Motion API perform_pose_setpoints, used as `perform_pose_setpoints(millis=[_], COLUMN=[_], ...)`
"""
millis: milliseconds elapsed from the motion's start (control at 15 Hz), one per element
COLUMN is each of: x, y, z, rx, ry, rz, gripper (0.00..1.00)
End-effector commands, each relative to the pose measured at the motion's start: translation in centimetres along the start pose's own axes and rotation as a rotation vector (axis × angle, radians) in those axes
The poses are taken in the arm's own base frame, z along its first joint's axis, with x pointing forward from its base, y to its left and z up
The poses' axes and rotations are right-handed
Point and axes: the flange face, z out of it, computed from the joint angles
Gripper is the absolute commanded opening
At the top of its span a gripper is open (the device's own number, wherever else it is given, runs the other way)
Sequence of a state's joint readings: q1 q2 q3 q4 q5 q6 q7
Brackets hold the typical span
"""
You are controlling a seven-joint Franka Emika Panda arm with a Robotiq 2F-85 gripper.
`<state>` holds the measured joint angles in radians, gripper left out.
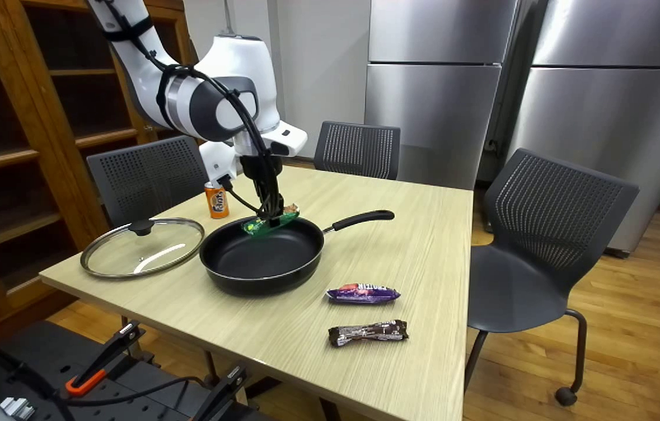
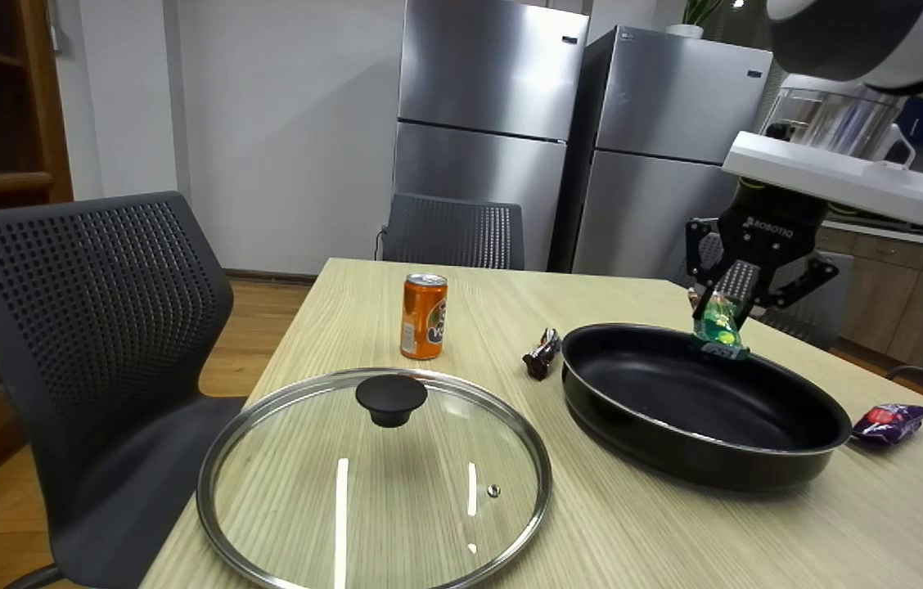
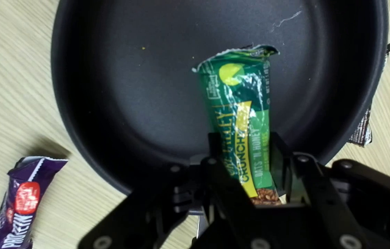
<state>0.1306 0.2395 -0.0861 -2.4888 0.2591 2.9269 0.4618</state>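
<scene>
Hand (image 3: 246, 147) narrowly clasping green granola bar (image 3: 236, 103)

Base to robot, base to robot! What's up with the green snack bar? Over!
Gripper holding green snack bar. It's up over the black pan. Glass lid beside pan, seems out of the way.

It's a pale wood-grained table (image 1: 415, 251), spread across the middle of the frame in an exterior view. At left the glass lid (image 1: 145, 250) lies flat, black knob (image 1: 141, 227) up, and above and to its right an orange can (image 1: 217, 202) stands upright. The black frying pan (image 1: 260, 285) sits a little left of centre, its handle (image 1: 365, 218) reaching right. Lower, right of centre, lies a purple bar (image 1: 363, 294) (I can just read PROTEIN on it), and below that a brown bar (image 1: 368, 332)
</scene>
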Motion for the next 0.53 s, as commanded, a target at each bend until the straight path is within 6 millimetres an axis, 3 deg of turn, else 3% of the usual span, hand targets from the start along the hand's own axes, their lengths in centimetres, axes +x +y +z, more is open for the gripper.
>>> perform_pose_setpoints(millis=[0, 467], x=[-0.8, -1.6], y=[-1.0, -2.6], z=[0.1, 2.2], rx=[-0.007, -0.035], ry=[0.004, -0.031], rz=[-0.005, -0.016], gripper=[0.11, 0.11])
